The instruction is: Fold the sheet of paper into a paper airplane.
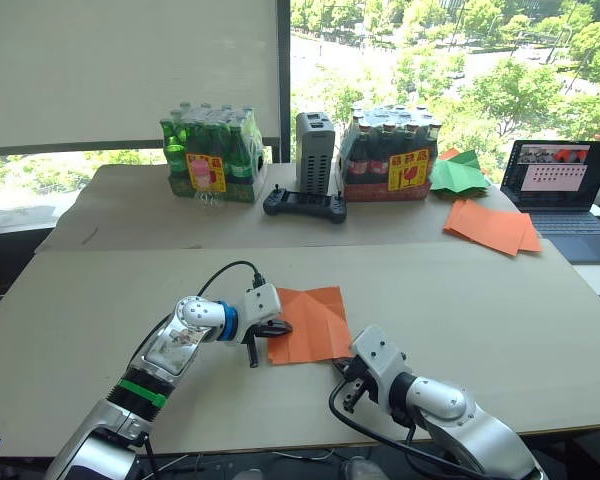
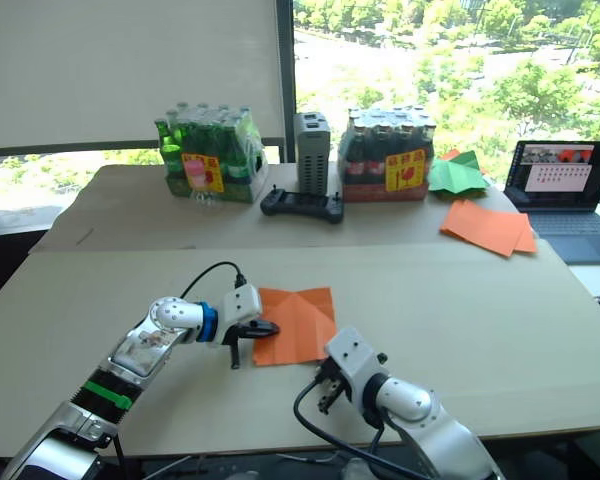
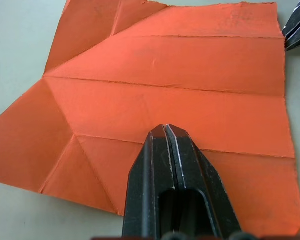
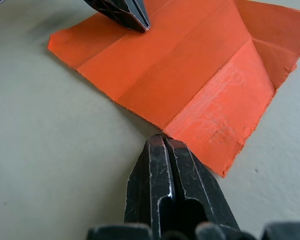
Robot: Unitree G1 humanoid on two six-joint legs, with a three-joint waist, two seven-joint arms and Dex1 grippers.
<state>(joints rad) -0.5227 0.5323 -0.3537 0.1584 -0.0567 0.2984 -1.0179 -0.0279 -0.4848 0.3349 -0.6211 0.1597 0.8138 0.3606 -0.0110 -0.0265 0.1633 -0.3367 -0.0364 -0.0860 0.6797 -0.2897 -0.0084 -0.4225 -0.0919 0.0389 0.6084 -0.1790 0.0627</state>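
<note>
Left end effector (image 1: 271,328): fingers pressed together, tips resting on the left edge of the sheet of paper (image 1: 311,324), pinning it rather than gripping it. The sheet lies opened flat on the worktop (image 1: 500,310) directly in front of the robot, between the two arms, its lengthwise and diagonal creases visible.

Judgement: the step in hand looks like re-folding a flap along an existing crease, so the left tip should hold firm on the paper, just clear of the crease line, so the sheet cannot slide or pivot.

Right end effector (image 4: 162,141): fingers together, nothing held, tip at the near edge of the sheet, at or just short of touching it (contact not resolvable). To lift that edge it likely needs to slip under low and shallow; the edge there is ragged and thin, so a steep push would crumple it.

Back right: a pile of orange sheets (image 1: 492,226), green paper (image 1: 458,174) and a laptop (image 1: 564,195), all well apart from the work.
</note>
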